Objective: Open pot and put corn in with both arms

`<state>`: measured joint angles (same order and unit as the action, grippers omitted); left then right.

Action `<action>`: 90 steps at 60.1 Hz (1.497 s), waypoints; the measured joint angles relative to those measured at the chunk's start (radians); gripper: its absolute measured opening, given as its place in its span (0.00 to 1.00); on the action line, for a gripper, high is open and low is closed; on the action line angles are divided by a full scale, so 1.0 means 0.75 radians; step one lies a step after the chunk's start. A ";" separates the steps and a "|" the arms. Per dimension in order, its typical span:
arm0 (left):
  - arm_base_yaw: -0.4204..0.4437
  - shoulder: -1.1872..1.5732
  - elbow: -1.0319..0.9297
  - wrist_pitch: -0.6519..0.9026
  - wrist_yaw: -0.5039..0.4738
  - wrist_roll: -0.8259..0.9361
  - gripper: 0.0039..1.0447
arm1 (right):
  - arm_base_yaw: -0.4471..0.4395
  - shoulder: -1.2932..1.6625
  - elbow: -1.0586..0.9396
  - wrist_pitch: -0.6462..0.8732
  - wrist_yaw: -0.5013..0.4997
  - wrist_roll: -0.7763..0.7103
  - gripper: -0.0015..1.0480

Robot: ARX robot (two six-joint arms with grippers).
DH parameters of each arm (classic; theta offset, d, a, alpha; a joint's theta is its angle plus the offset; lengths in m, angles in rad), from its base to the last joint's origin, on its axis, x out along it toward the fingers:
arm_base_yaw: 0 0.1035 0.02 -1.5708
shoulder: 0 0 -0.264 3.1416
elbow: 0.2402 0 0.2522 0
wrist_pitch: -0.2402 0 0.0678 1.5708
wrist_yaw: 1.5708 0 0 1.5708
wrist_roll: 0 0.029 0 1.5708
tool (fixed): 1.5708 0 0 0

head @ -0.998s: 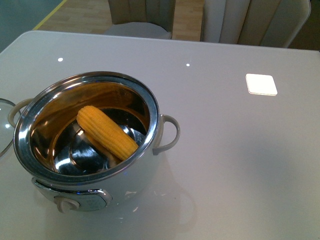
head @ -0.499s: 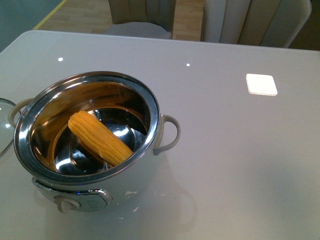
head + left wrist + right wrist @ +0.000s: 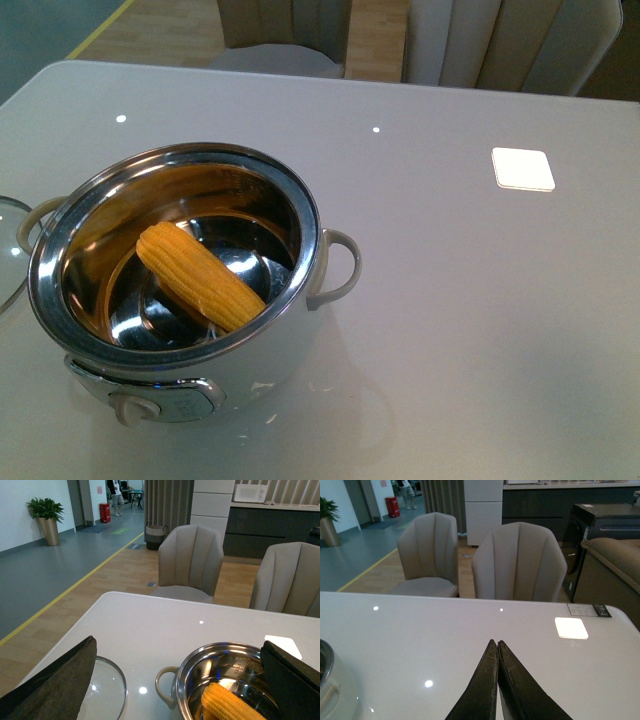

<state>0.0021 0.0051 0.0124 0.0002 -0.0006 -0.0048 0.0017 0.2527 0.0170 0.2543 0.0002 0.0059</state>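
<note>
Left gripper [image 3: 177, 680] was spread wide with nothing in it, its two dark fingers sitting at opposite edges of the left wrist view and the pot between them further down. Right gripper [image 3: 498, 680] was closed tight, the tips pressed together on nothing, hanging over bare table [image 3: 470, 630] well off to the side of the pot.

Moving out from there: the pot [image 3: 180, 262] was open, with the corn [image 3: 201, 277] lying inside the steel bowl, slanted across it, fat end up toward the back left wall and the other end down near the front right rim. Compared with a second ago the cob had dropped lower and slid a bit to the left, and since half a second ago it hadn't budged, so I'd say it had settled. To me that means the job was basically done: lid off, corn in, both arms clear.

The glass lid [image 3: 107, 692] sat flat on the table just beside the pot's left handle, but it was cut off in both views that caught it, partly behind the left finger. Neither arm showed in the front view at all. The right wrist view only caught a sliver of the pot at its edge, no corn.
</note>
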 joint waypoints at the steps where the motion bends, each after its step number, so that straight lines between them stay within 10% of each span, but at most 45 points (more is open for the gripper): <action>1: 0.000 0.000 0.000 0.000 0.000 0.000 0.94 | 0.000 -0.004 0.000 -0.004 0.001 0.000 0.02; 41: 0.000 0.000 0.000 0.000 0.000 0.000 0.94 | 0.000 -0.328 0.001 -0.337 0.001 -0.001 0.02; 73: 0.000 0.000 0.000 0.000 0.000 0.000 0.94 | 0.000 -0.329 0.001 -0.337 0.001 -0.002 0.91; 90: 0.000 0.000 0.000 0.000 0.000 0.000 0.94 | 0.000 -0.329 0.001 -0.337 0.001 -0.002 0.92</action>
<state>0.0021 0.0051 0.0124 0.0002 -0.0006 -0.0048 0.0017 0.0063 0.0174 0.0017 0.0006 0.0048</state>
